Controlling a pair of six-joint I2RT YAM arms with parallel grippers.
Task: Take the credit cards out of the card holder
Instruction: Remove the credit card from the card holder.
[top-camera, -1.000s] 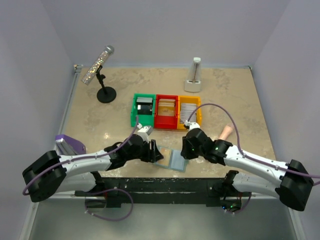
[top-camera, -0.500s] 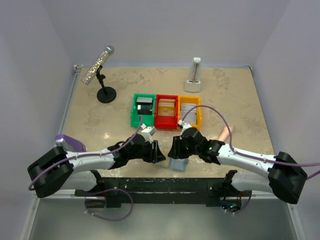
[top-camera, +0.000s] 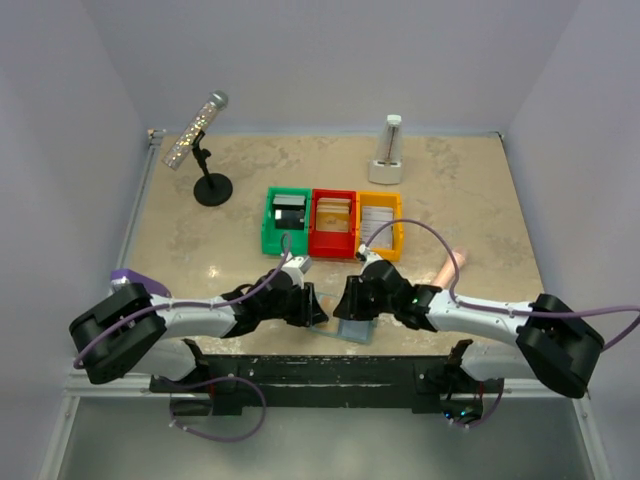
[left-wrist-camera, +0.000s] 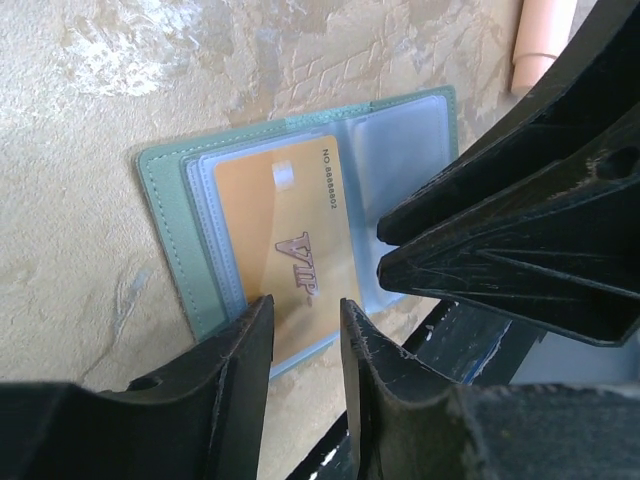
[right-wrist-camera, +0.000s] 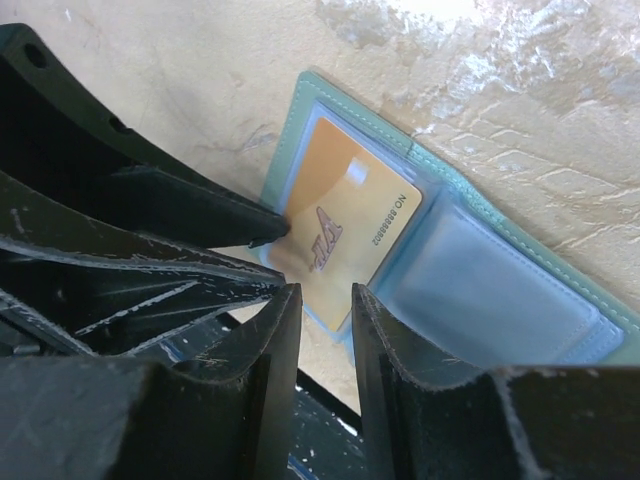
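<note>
card holder (left-wrist-camera: 163, 205) lies open, flat at the near edge of the table (left-wrist-camera: 120, 80), gold vip card (left-wrist-camera: 295, 225) in one clear pocket. left gripper (left-wrist-camera: 305, 303) and right gripper (right-wrist-camera: 323, 290) sit over the card's near end from opposite sides. both pairs of fingers slightly apart, clamping nothing.

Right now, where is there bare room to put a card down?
Bare tabletop lies between the microphone stand and the white metronome, and right of the yellow bin. Crowded: near centre, where left gripper and right gripper meet over the card holder.
</note>
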